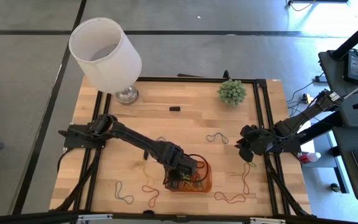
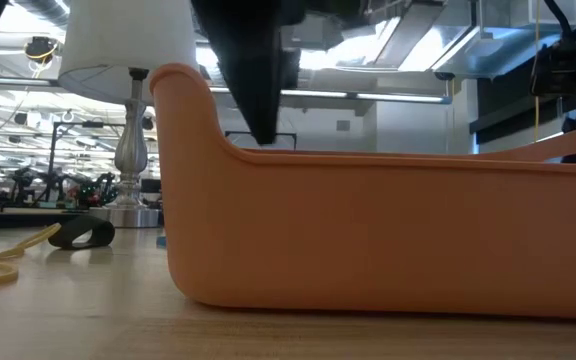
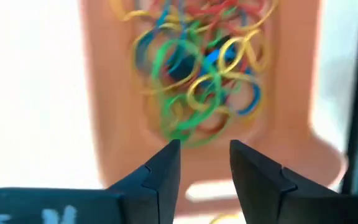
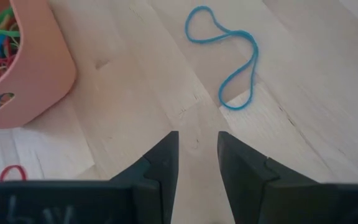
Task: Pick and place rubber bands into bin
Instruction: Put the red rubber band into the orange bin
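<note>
hovering over the bin (image 1: 191, 176) near its left edge, my left claw (image 3: 205, 162) gaped, empty; a heap of bands (image 3: 201, 68) lay inside, several loose bands (image 1: 229, 198) waited around.

Readable text: none
Left wrist mount (image 3: 42, 208): pale marks, lower left of the frame, illegible
Right wrist mount (image 4: 55, 205): pale scrawl, lower left, illegible
</note>
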